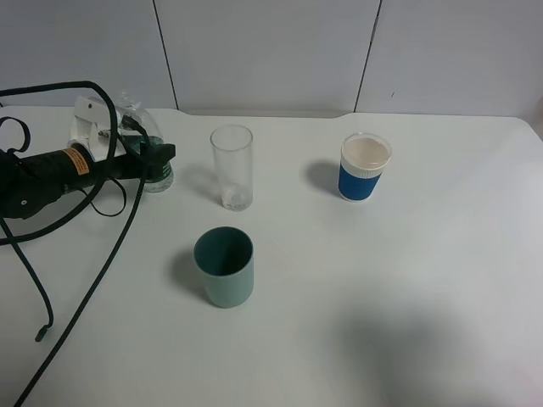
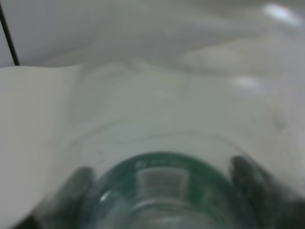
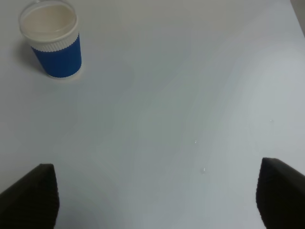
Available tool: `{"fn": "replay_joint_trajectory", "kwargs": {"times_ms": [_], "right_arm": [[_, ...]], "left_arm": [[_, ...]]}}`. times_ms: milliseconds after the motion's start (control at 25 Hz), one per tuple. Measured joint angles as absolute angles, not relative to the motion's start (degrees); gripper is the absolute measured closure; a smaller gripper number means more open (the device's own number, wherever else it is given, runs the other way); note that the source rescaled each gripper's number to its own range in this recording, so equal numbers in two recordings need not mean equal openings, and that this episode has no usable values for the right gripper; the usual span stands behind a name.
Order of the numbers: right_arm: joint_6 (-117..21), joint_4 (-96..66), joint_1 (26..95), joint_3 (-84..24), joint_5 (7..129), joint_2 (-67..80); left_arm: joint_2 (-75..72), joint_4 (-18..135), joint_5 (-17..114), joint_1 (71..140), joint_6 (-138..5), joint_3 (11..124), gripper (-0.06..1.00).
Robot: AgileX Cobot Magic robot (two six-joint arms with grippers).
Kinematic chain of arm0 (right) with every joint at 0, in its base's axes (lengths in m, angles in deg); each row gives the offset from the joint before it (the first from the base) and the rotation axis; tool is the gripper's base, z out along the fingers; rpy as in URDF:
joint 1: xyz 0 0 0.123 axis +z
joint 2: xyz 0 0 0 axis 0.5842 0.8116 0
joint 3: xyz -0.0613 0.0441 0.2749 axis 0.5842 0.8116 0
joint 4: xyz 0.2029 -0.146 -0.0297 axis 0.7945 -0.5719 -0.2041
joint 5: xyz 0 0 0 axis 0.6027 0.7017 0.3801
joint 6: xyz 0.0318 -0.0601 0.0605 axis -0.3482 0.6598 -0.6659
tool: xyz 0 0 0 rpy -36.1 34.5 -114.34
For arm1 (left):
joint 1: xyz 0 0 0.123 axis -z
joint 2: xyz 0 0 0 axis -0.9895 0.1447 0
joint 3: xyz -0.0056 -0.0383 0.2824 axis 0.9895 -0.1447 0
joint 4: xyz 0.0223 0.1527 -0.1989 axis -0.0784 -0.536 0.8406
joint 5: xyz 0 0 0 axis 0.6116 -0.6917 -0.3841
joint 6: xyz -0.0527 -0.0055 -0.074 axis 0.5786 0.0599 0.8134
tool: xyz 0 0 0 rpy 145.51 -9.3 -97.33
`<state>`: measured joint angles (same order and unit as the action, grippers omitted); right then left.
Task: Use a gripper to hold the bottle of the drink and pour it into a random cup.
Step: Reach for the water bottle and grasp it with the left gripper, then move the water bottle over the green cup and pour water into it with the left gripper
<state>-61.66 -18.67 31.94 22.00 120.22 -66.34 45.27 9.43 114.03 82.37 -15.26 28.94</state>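
Your left gripper (image 1: 142, 153) clamped on bottle (image 1: 158, 180), near upright, left of clear glass (image 1: 232, 167). Teal cup (image 1: 224, 266) before glass, camera side; left side nearer. Your right gripper (image 3: 157, 195) spread, empty.

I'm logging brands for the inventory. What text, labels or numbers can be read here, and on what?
Orange label on the left claw: print too small to read.
Green label on the bottle: white print, too blurred to read.
Blue-and-white cup: no text visible.
Nothing legible anywhere.
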Motion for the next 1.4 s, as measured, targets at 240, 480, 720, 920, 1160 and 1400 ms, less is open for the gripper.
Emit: {"fn": "replay_joint_trajectory", "kwargs": {"times_ms": [240,480,720,920,1160,1400], "right_arm": [[-61.7,-18.7,31.9,22.0,120.2,-66.3],[-61.7,-18.7,31.9,22.0,120.2,-66.3],[-61.7,-18.7,31.9,22.0,120.2,-66.3],[-61.7,-18.7,31.9,22.0,120.2,-66.3],[-61.7,-18.7,31.9,22.0,120.2,-66.3],[-61.7,-18.7,31.9,22.0,120.2,-66.3]], "left_arm": [[45.3,8.7,114.0,82.4,-14.3,28.9,0.93],[45.3,8.6,114.0,82.4,-14.0,28.9,0.93],[44.1,7.6,111.9,82.4,-14.0,28.9,0.93],[40.7,6.6,108.2,82.4,-14.1,28.9,0.93],[35.4,5.4,104.1,82.4,-14.8,28.8,0.93],[31.0,4.2,100.5,82.4,-14.9,28.8,0.93]]}}
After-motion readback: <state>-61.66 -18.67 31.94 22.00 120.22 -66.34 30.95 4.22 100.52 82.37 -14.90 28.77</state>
